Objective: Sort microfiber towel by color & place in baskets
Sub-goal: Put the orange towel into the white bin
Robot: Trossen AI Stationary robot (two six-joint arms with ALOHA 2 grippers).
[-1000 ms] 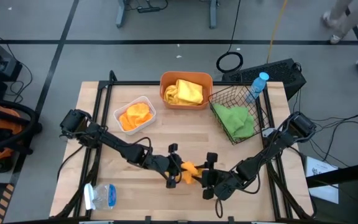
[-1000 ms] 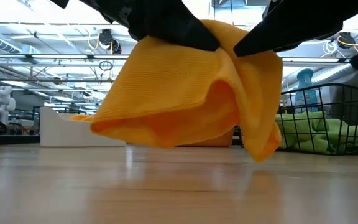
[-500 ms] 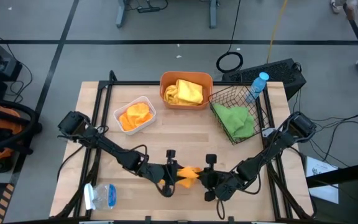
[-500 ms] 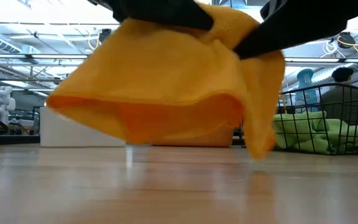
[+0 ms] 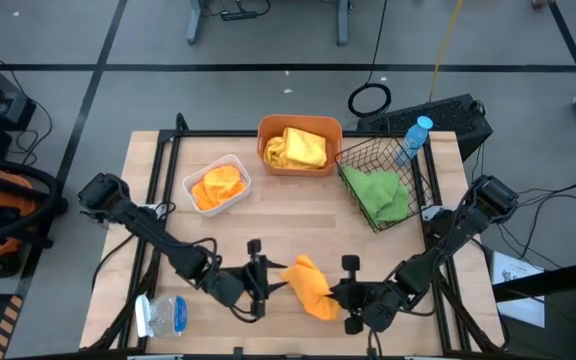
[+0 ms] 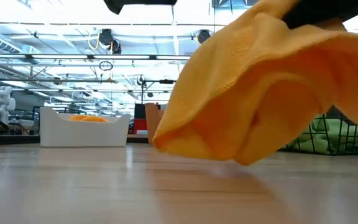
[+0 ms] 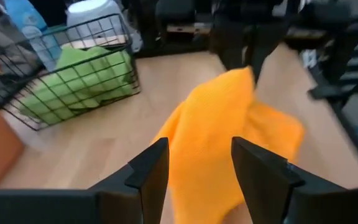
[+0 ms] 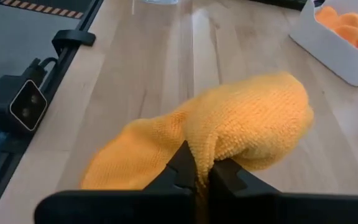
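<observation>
An orange microfiber towel (image 5: pixel 308 285) hangs bunched near the table's front edge, and my right gripper (image 5: pixel 340 292) is shut on its right side. My left gripper (image 5: pixel 266 280) stands open just left of the towel; in its wrist view the towel (image 7: pixel 229 124) lies beyond the spread fingers. The white tray (image 5: pixel 218 185) holds an orange towel. The orange tub (image 5: pixel 300 145) holds a yellow one. A green towel fills the black wire basket (image 5: pixel 383 190). My right gripper pinches a bunched fold of the towel (image 8: pixel 199 142) between its two fingers. The fingers slant down and come from the table's right. The towel spreads away from the fingertips and droops; in the low view its lower edge (image 6: pixel 229 160) hangs close over the wood.
A blue-capped clear bottle (image 5: pixel 415 137) stands in the wire basket's back corner. A clear plastic item (image 5: pixel 163 315) lies at the near left corner. Bare wood (image 5: pixel 298 215) lies between the baskets and the grippers.
My left gripper has opened, let go of the towel and drawn back toward the table's left edge. My right gripper has shut on the towel and shifted a little toward the near edge. The towel, held by the left gripper before, now hangs from the right gripper alone.
</observation>
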